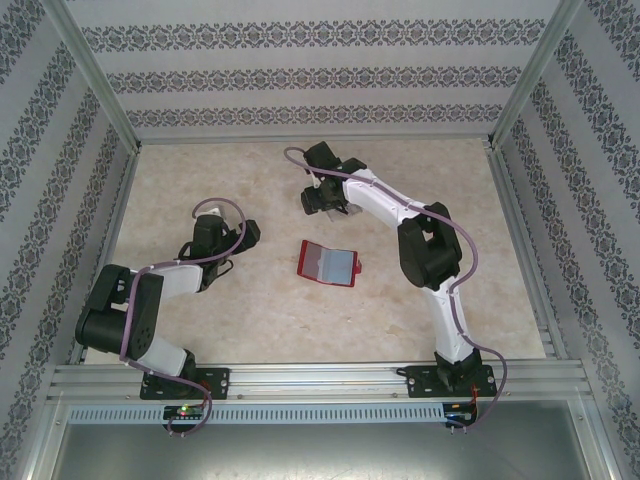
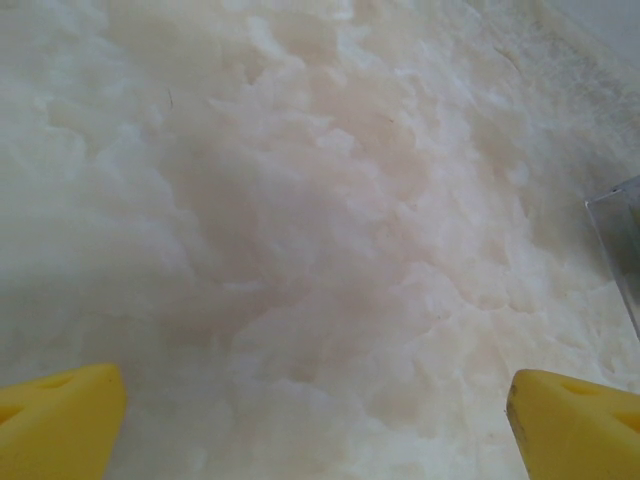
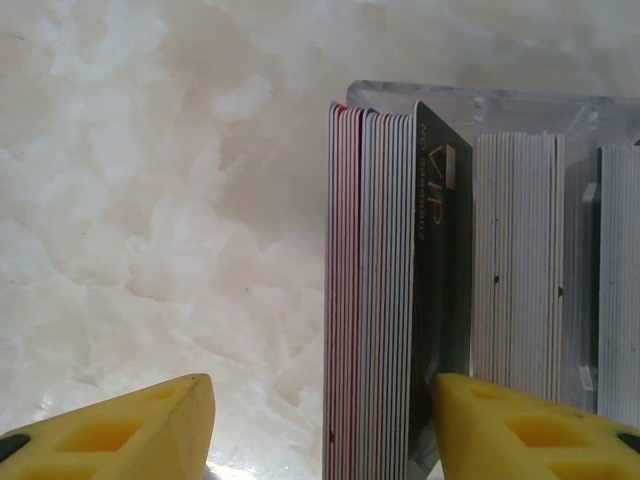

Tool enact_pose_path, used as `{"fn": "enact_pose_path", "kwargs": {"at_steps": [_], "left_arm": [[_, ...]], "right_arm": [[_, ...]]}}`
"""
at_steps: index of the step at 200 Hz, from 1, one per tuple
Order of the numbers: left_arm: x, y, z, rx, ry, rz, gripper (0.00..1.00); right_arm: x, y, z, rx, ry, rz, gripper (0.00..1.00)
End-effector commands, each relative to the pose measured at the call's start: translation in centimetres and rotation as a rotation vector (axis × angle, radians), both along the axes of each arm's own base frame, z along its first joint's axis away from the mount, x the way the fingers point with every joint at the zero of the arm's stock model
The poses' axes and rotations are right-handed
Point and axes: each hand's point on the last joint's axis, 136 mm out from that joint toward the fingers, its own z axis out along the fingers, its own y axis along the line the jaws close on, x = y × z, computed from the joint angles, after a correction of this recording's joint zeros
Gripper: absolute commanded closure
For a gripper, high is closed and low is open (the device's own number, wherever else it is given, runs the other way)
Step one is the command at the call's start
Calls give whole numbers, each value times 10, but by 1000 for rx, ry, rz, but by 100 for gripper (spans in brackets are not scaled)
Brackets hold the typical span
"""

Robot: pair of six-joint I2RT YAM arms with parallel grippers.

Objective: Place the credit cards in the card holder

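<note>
The card holder [image 1: 328, 262], a red wallet, lies open on the table's middle, its grey pockets facing up. My right gripper [image 1: 322, 203] hangs behind it over a clear stand. In the right wrist view, a stack of credit cards [image 3: 368, 300] stands on edge in that stand, with a dark card [image 3: 442, 250] leaning on its right side. My right gripper [image 3: 320, 412] is open around this stack. Its right finger [image 3: 520, 430] is against the dark card. The left finger [image 3: 130, 430] is apart from the stack. My left gripper [image 1: 226, 240] [image 2: 318, 425] is wide open over bare table, left of the wallet.
The clear slotted stand [image 3: 590, 110] holds further stacks of pale cards [image 3: 515, 270] to the right of the gripped-around stack. A grey translucent edge [image 2: 620, 240] shows at the right of the left wrist view. Patterned walls and metal rails enclose the marble table [image 1: 200, 180].
</note>
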Motion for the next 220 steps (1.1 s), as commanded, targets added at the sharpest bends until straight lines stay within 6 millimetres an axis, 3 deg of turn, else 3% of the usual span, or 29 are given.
{"fn": "enact_pose_path", "kwargs": {"at_steps": [1, 73, 124, 179, 220], "left_arm": [[7, 6, 6, 15, -43, 19, 2], [9, 4, 4, 10, -34, 12, 2], [11, 1, 0, 2, -18, 1, 2], [12, -2, -2, -7, -8, -11, 2], [13, -8, -1, -28, -20, -36, 3]], "right_arm": [[-8, 17, 24, 98, 7, 13, 42], [-11, 22, 34, 154, 8, 21, 55], [-11, 19, 35, 132, 1, 21, 77], [-14, 10, 45, 109, -24, 10, 89], [-15, -11, 50, 48, -57, -50, 93]]}}
